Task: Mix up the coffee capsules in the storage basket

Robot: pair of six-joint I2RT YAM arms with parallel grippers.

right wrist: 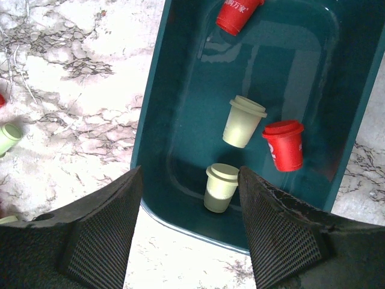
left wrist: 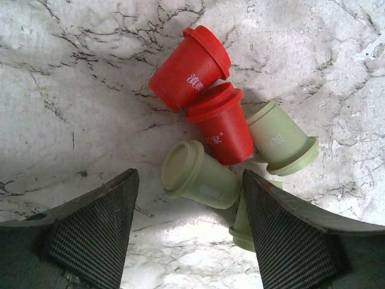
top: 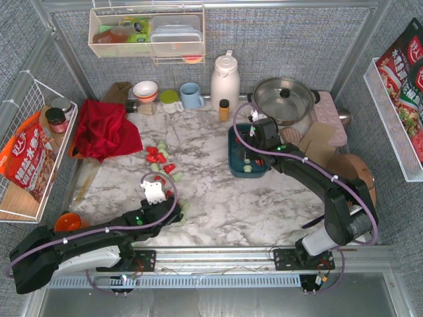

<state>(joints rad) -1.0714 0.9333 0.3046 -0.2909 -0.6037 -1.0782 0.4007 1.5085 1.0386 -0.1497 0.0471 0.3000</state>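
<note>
**Both pincers open: my left gripper [left wrist: 187, 180] above loose coffee capsules [top: 160, 160], my right gripper [right wrist: 189, 174] above the storage basket [right wrist: 155, 120].**
Left wrist view: the jaws stand apart astride a pale green capsule [left wrist: 198, 176] lying on its side at centre frame. Two red and two more green ones crowd it on the marble table [left wrist: 72, 90]. Right wrist view: jaws apart, gripping nothing. The teal basket fills the upper right, with two red and two green capsules inside. Top view: basket right of centre, scattered capsules left of centre.
</note>
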